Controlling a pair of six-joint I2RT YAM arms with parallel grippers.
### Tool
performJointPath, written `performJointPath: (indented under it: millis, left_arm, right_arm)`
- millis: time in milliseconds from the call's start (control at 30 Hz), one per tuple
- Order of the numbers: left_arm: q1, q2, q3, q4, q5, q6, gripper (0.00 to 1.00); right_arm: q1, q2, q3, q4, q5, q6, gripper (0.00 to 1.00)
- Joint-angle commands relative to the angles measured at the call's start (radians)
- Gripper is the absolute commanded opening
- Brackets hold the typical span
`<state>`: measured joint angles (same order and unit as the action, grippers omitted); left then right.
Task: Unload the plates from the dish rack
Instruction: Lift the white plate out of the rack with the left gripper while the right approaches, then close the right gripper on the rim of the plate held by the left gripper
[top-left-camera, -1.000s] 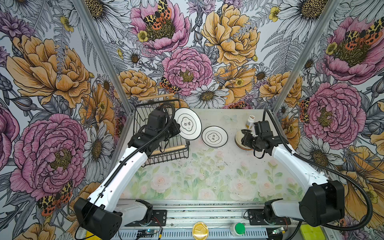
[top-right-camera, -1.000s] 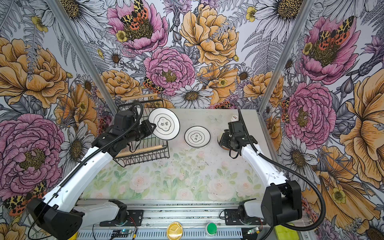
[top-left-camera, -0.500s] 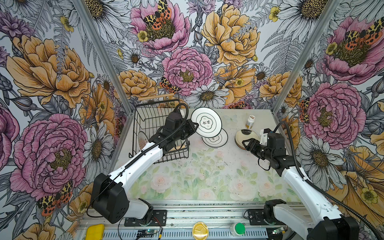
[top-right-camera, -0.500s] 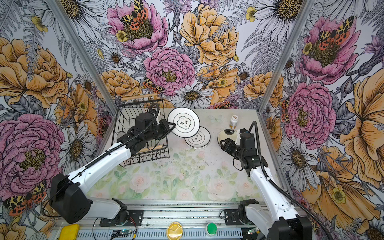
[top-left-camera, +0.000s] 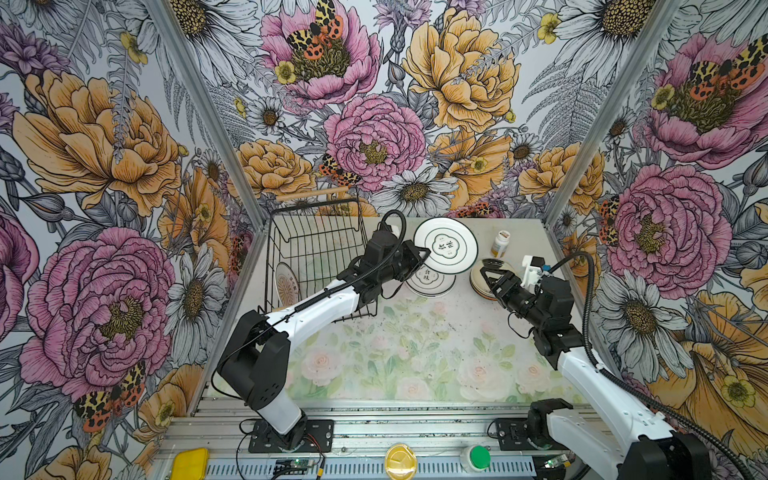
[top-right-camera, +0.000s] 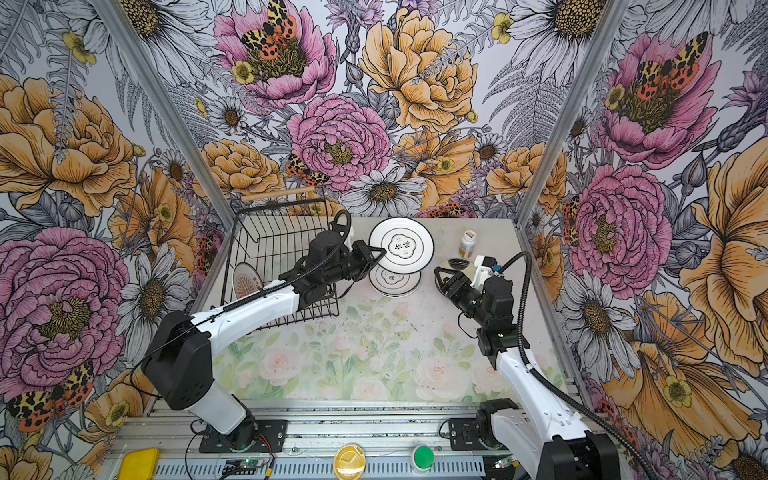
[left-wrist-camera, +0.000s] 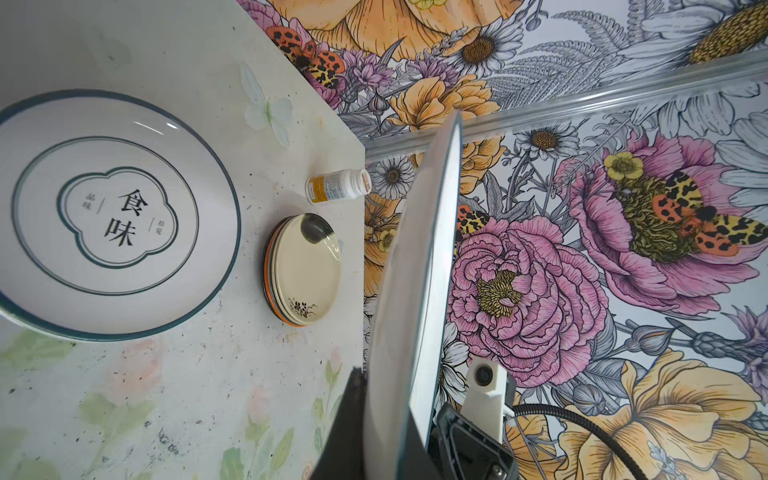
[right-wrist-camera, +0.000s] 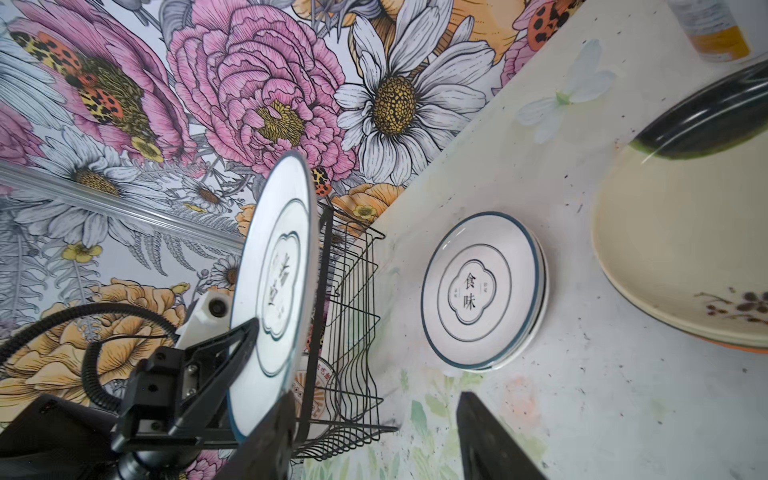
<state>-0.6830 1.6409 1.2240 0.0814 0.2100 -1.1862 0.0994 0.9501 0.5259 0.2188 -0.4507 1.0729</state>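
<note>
My left gripper (top-left-camera: 422, 254) is shut on the rim of a white dark-rimmed plate (top-left-camera: 445, 246), held tilted in the air over a stack of like white plates (top-left-camera: 430, 279). The left wrist view shows that held plate (left-wrist-camera: 415, 270) edge-on between the fingers. The black wire dish rack (top-left-camera: 316, 249) stands at the back left with one orange sunburst plate (top-left-camera: 286, 284) leaning inside. My right gripper (top-left-camera: 488, 274) is open and empty beside a cream floral stack (left-wrist-camera: 305, 270). In the right wrist view its fingers (right-wrist-camera: 266, 440) frame bare table.
A small white pill bottle (top-left-camera: 500, 243) stands behind the cream stack near the back right corner. Flowered walls close in the table on three sides. The floral table top (top-left-camera: 395, 357) stretches in front of the plates.
My left gripper has carried the white plate rightward, away from the rack and over the white stack. The right gripper has stayed open by the cream stack while its arm shifted.
</note>
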Motion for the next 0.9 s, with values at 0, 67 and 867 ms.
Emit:
performJointPath:
  millis: [0, 67, 867]
  left_arm:
    - [-0.018, 0.007, 0.054, 0.102, 0.04, -0.038, 0.0]
    - [-0.021, 0.025, 0.061, 0.107, 0.05, -0.045, 0.0]
    - [-0.052, 0.108, 0.125, 0.137, 0.156, -0.065, 0.0]
  right_arm:
    - [0.008, -0.017, -0.001, 0.129, -0.007, 0.042, 0.63]
    - [0.008, -0.015, -0.001, 0.142, 0.001, 0.043, 0.63]
    - [0.01, 0.147, 0.045, 0.316, -0.008, 0.115, 0.58]
